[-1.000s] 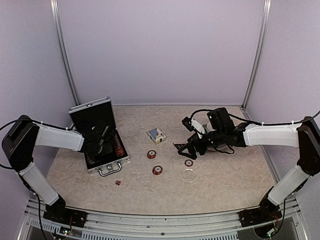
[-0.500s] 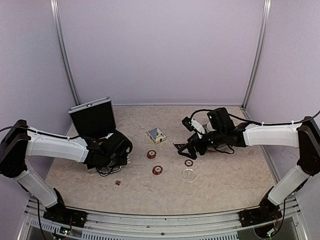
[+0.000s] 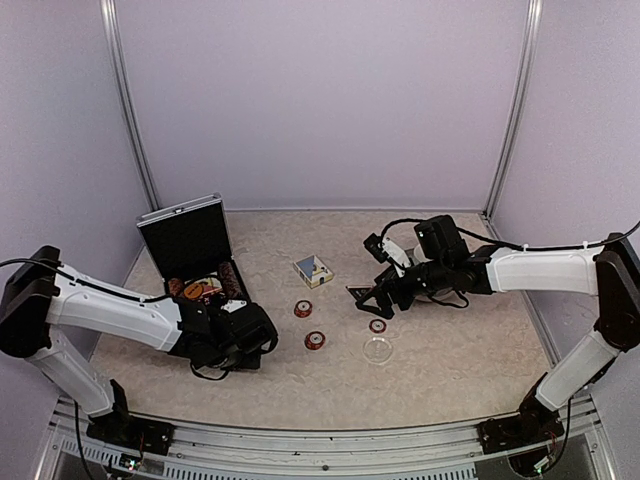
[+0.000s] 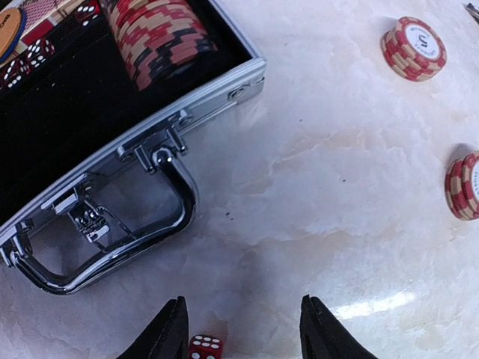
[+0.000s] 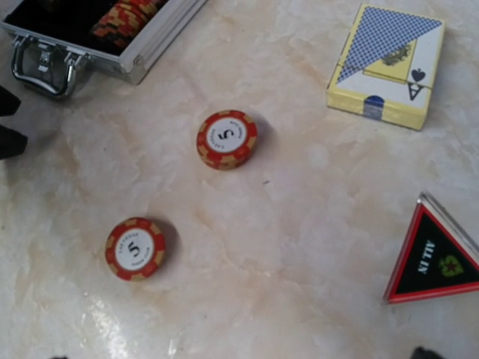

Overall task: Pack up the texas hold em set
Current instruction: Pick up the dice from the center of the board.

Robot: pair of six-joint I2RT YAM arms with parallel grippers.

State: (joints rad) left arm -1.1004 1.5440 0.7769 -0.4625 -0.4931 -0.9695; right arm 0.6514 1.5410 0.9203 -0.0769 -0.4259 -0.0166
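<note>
From above, the small silver ribbed metal case (image 3: 185, 238) is sitting open at the left, while red-and-white chip stacks (image 3: 315, 341) and a yellow card box (image 3: 313, 270) are lying outside, so packing is looking half done. In the left wrist view, more chips (image 4: 161, 34) are lying inside the case at the top, and the left gripper (image 4: 243, 329) is hanging spread, empty, by a tiny red die (image 4: 204, 348). In the right wrist view, the right gripper (image 3: 372, 296) is gaping wide, empty.

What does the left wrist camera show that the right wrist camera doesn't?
Only the left wrist: a red die between the open left fingers, plus more dice inside the case. Only the right wrist: the card box and the black triangle marker. Both: the case's handle, the chips packed inside, and two loose chip stacks.
</note>
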